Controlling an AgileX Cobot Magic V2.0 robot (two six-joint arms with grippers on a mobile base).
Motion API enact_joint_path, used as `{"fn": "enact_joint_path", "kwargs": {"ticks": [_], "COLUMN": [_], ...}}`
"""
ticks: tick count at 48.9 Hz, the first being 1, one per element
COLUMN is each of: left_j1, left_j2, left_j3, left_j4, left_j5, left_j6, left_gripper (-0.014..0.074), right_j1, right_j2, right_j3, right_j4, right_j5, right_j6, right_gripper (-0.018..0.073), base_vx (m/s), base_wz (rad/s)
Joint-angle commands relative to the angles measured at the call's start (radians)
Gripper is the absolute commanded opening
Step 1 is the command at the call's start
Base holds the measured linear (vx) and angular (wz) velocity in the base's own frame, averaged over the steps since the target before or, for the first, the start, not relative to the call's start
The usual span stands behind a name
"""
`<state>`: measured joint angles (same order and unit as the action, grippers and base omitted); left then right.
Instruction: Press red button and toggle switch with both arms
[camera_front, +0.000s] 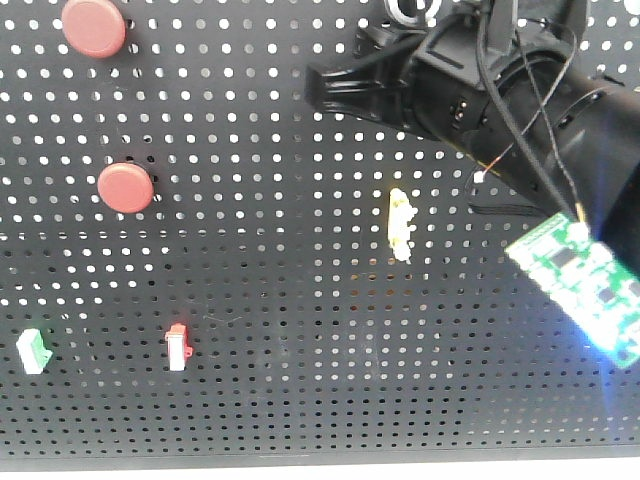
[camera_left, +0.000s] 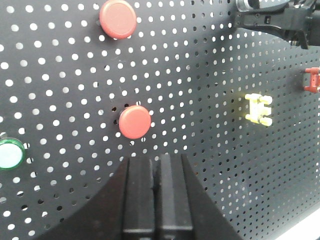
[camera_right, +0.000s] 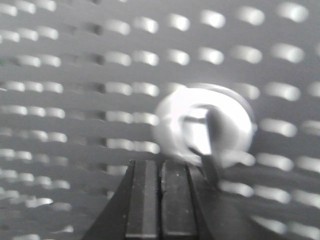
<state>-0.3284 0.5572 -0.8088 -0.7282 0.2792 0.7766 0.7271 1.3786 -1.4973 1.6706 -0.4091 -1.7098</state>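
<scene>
Pointing at red button, left claw closed tight; right claw closed before pale ring.

Left tool, jaws together, sits just below the lower red button; toggle switch at right edge.

The pegboard looks matt black, the red button smooth plastic.

Front cam faces pegboard, wrist cams closer — front, L share yellow switch
</scene>
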Motion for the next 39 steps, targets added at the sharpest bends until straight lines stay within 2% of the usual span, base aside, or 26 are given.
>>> {"fn": "enact_joint_path", "kwargs": {"ticks": [1,12,21,29,39], "left_j1": [-0.006,-0.006,-0.006,-0.006,-0.006], "left_j2": [0.003,0.003,0.003,-0.008,-0.123], "left_j3": [-0.024,-0.024,-0.024,-0.021,0.104], "left_j4": [-0.016,-0.016,0.019,0.029,0.029], "left_j5": [-0.051,-0.04,0.006,0.086,0.119], "left_j6": [-0.008,-0.008,-0.008,-0.009,-0.012], "left_gripper": [0.0002,0.0002,0.0002,0.0002,0.0002], "right_j1": [-0.012,-0.012,-0.012,-0.012,-0.012], "right_j2": [-0.049,-0.075,-0.13,-0.221,-0.426], "right_j3": [-0.039,-0.034,0.044,0.22,0.486], "right_j4": [-0.036,-0.035,0.077,0.114,0.114], "right_j5": [-0.079,-0.084,-0.099,-0.105,-0.105], "right_j6": [-0.007,-0.008,-0.027,-0.121,-0.123], "right_gripper": [-0.0003,-0.0003,-0.0003,-0.0003,-0.0003], "base_vx": [0.0,0.0,0.0,0.0,0.0], "base_wz": [0.0,0.0,0.0,0.0,0.0]}}
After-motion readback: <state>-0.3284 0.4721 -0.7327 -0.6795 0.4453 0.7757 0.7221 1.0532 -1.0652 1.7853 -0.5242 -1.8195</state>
